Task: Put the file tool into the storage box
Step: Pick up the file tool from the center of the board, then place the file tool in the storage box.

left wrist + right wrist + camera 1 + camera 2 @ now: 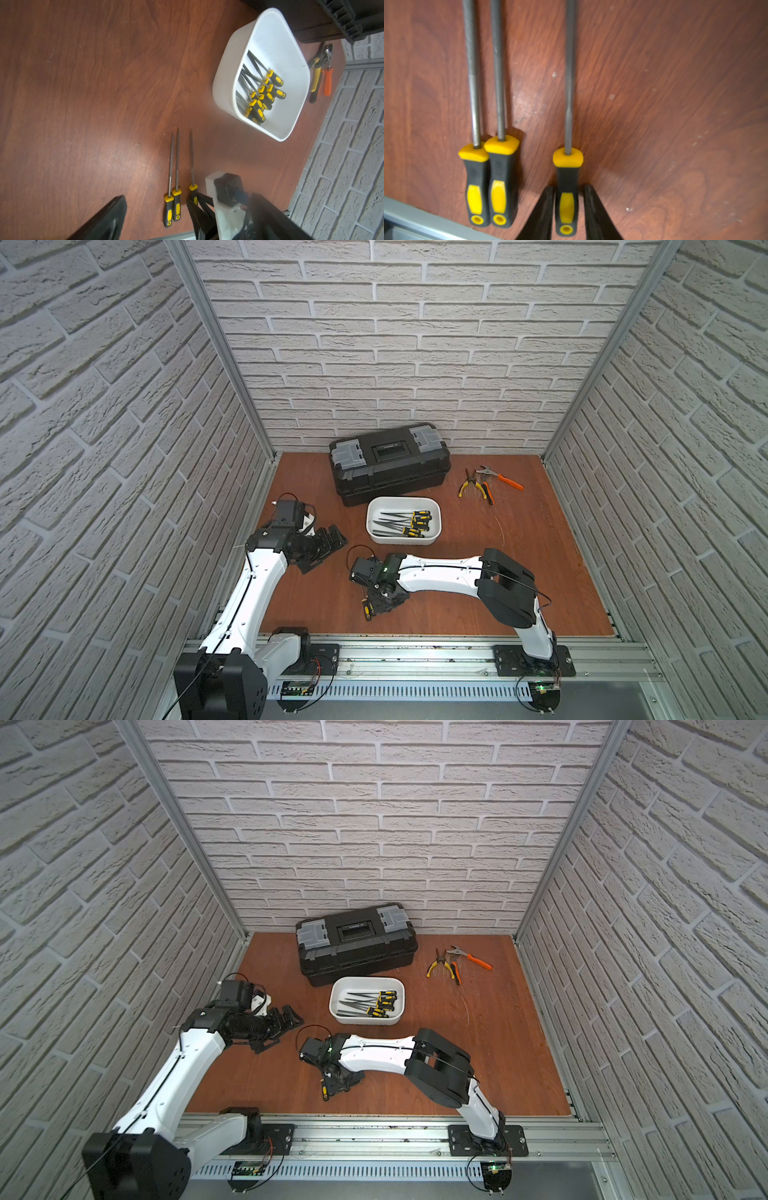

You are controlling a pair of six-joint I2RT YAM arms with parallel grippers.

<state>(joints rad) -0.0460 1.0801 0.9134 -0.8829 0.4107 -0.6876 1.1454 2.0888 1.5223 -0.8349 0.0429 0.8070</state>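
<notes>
Outside the box (226,83) lie three files (500,176); several are in. Your right pincer (568,187) straddles one handle (566,172), grip unclear; left pincer (328,549) gapes.

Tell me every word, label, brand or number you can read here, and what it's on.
No text is readable anywhere.
black toolbox: faint marking on the lid's centre panel, too blurred to read.
file tool handles: no lettering visible.
storage box: plain white, no label.
</notes>
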